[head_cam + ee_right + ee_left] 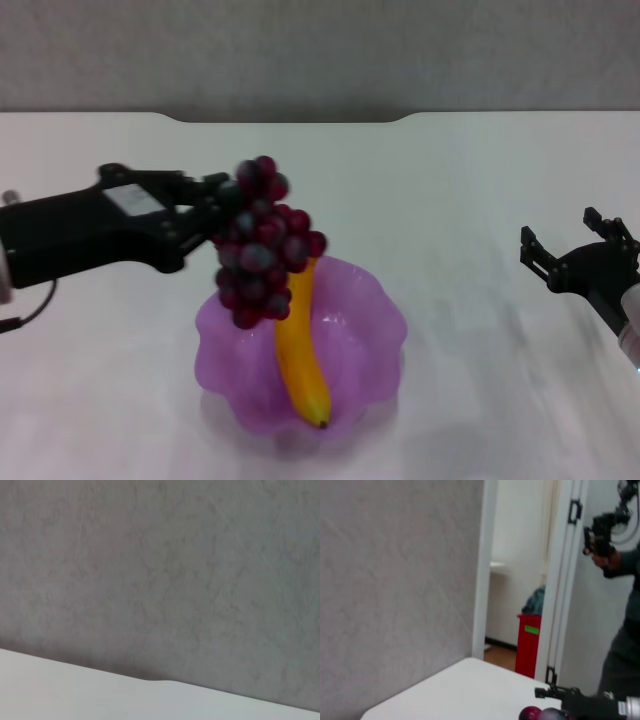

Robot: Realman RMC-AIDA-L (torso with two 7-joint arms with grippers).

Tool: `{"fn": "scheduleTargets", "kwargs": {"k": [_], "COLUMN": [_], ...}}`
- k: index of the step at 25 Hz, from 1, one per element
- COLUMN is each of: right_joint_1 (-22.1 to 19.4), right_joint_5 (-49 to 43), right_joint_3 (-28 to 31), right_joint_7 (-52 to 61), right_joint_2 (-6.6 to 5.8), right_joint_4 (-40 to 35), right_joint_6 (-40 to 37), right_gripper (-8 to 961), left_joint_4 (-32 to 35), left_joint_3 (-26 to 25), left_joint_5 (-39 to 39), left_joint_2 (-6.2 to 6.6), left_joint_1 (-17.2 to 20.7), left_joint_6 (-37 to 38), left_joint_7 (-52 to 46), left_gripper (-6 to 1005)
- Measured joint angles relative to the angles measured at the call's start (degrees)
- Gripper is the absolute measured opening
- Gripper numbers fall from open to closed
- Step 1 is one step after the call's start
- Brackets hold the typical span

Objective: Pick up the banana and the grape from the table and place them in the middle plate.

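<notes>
Dark red-purple and glossy, the grape point(262, 245) is what you see first: a long bunch of small round berries hanging in the air, its lower end dipping over the far left rim of the middle plate point(375, 330). Your left hand point(225, 205) is clenched on the upper part of the bunch, reaching in from the left over the white bench point(450, 190). In the left wrist view only a couple of rounded berries point(540, 714) show at the picture's edge.

The banana point(298, 350) already lies inside the plate, a smooth yellow-orange curve running from under the grapes toward the near rim, its dark tip pointing at you. The plate is translucent purple plastic, bowl-like, with a wavy scalloped edge, and it sits near the middle of the bench.

Your right hand point(565, 260) hovers off to the right, well apart from the plate, its black fingers spread and holding nothing.

The bench is plain, flat and matte white, with a rounded notch in its far edge; behind it stands a grey, faintly mottled wall point(160, 570).
</notes>
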Motion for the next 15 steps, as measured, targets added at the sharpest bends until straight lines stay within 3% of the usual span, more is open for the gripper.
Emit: {"fn": "scheduleTargets", "kwargs": {"k": [6,15], "right_joint_1": [0.0,0.1], "right_joint_5": [0.0,0.0], "right_joint_3": [0.0,0.0], "right_joint_7": [0.0,0.0], "right_joint_2": [0.0,0.0], "right_joint_4": [0.0,0.1], "right_joint_6": [0.0,0.0], "right_gripper": [886,887], "left_joint_4": [9.1,5.7], "left_joint_3": [3.8,8.7], "left_joint_5": [9.5,24.2], "left_joint_2": [0.04,-0.07], "left_joint_1": [-0.8,-7.4], "left_joint_6": [-0.1,-1.4], "left_joint_7": [-7.9,-15.7], "left_gripper": [134,134]}}
